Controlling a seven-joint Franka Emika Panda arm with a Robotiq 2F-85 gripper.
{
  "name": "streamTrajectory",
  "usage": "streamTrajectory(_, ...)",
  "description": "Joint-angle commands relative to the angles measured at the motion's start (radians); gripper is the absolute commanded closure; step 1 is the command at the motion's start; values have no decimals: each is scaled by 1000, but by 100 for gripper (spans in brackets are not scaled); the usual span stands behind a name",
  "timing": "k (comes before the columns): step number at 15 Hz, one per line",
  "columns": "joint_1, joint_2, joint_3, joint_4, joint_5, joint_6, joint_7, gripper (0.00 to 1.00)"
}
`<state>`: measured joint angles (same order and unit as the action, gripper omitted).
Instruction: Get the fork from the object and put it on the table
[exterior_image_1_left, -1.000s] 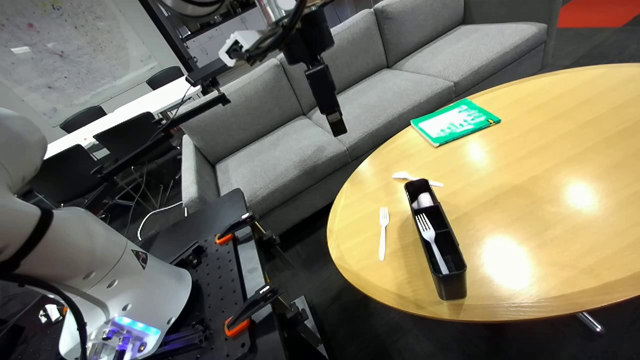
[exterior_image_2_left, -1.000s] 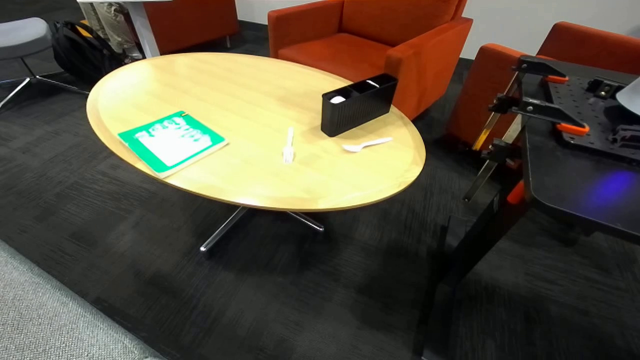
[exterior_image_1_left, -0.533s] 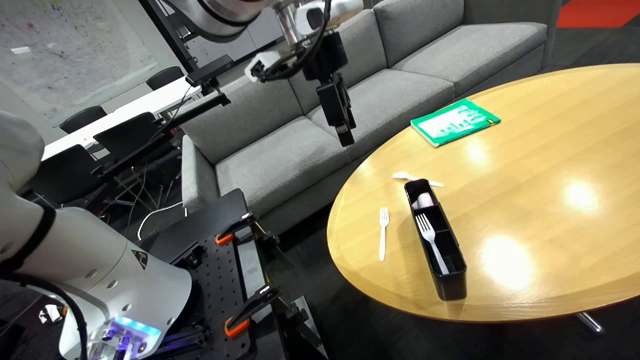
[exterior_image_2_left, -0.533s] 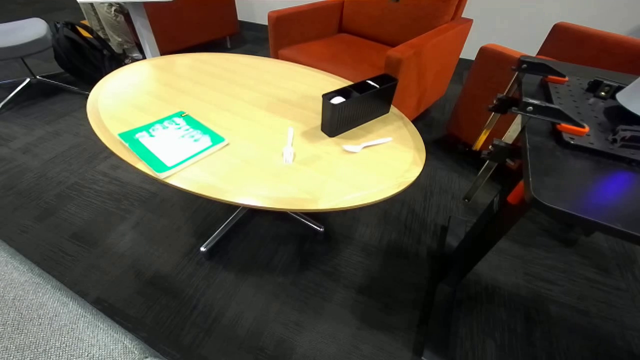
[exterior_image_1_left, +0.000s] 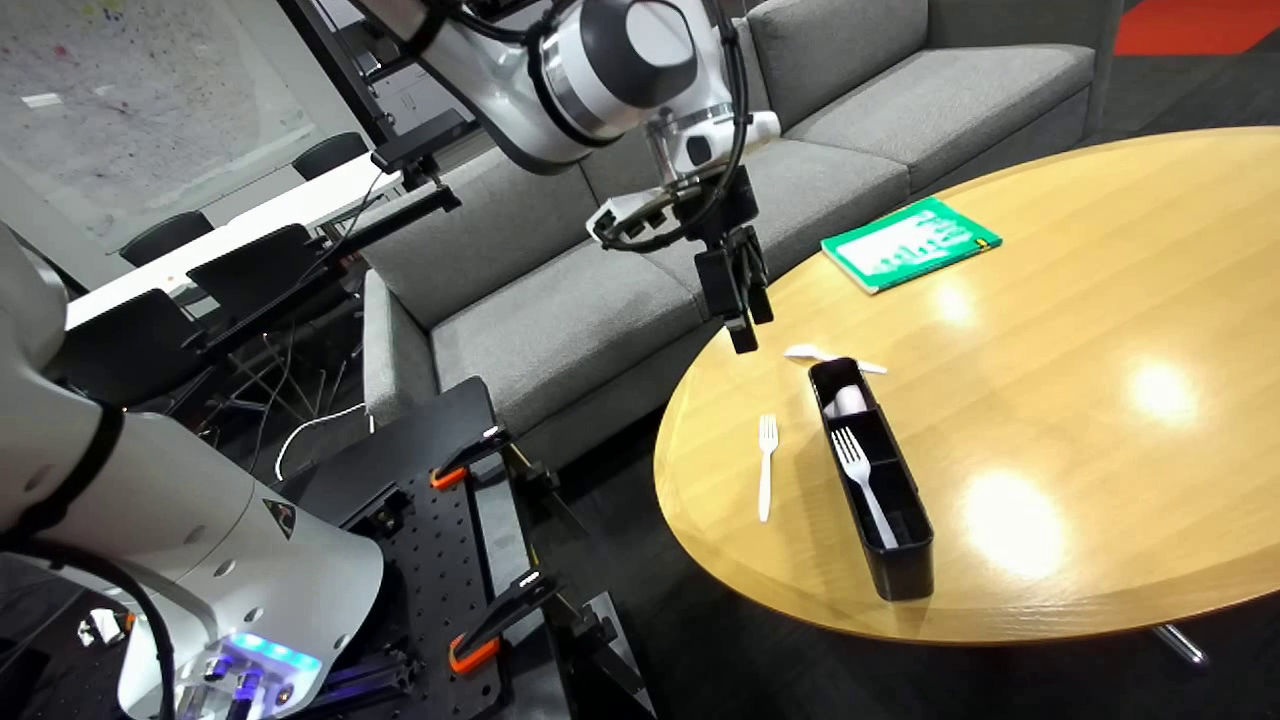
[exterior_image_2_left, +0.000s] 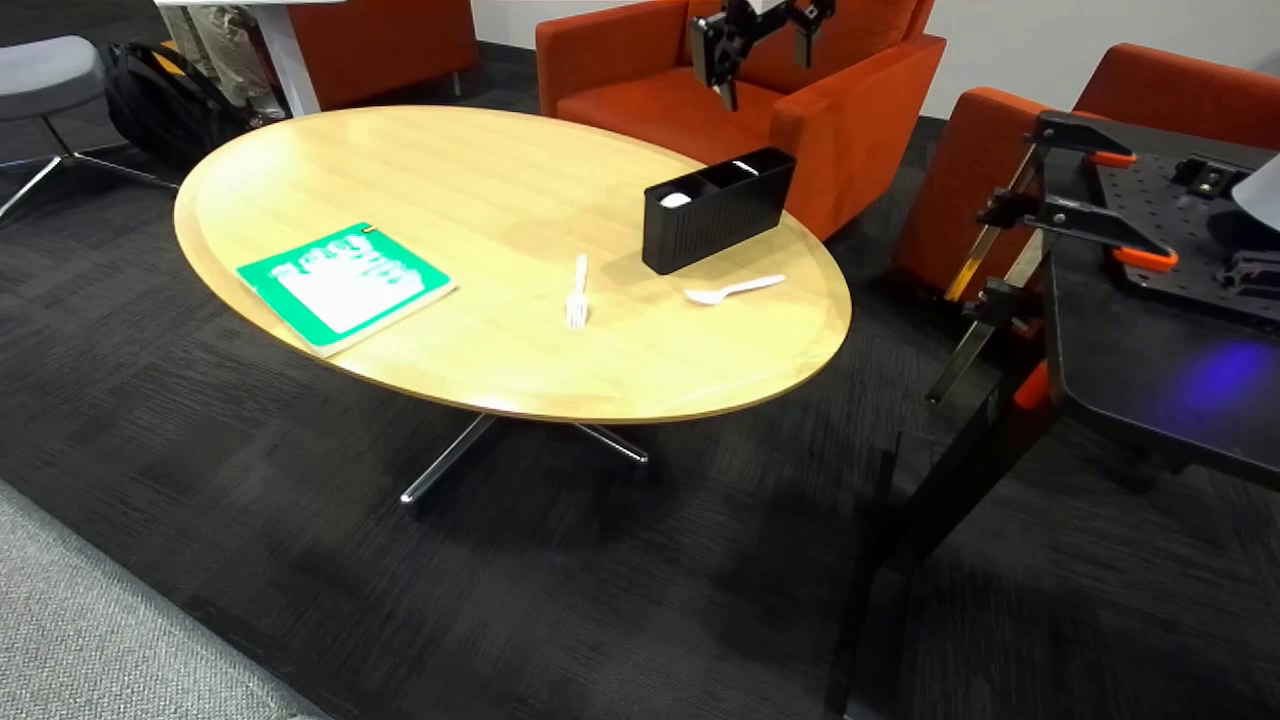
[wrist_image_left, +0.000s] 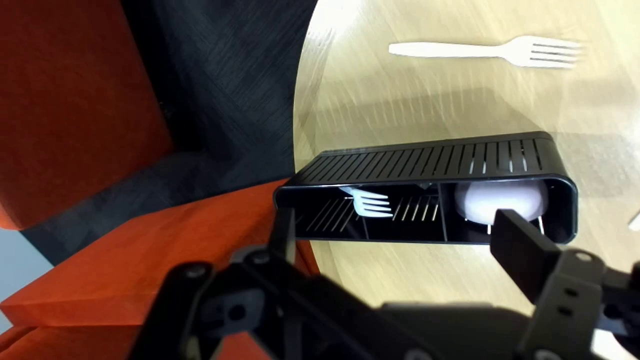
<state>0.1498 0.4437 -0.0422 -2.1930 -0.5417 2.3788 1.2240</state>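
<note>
Within the wrist view, find a white plastic fork (wrist_image_left: 374, 205) tilted inside a long black slatted plastic caddy (wrist_image_left: 425, 162), below and apart from a black two-fingered gripper (wrist_image_left: 395, 225) spread wide along the caddy's length and holding nothing. By descending unturned, could strike the rim or thin dividers and shove the caddy askew. In an exterior view, see another white plastic fork (exterior_image_1_left: 767, 468) lying beside the caddy on a pale oval wooden table (exterior_image_1_left: 1090, 300); could take this lookalike by mistake. Make out, in an exterior view, only a sliver of the caddy's fork, beyond a divider from a white rounded piece (exterior_image_2_left: 676, 200); might pinch a wall for lack of room.
</note>
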Motion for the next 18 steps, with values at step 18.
streamTrajectory(18, 73, 420, -167, 368, 21, -16, -253, 0)
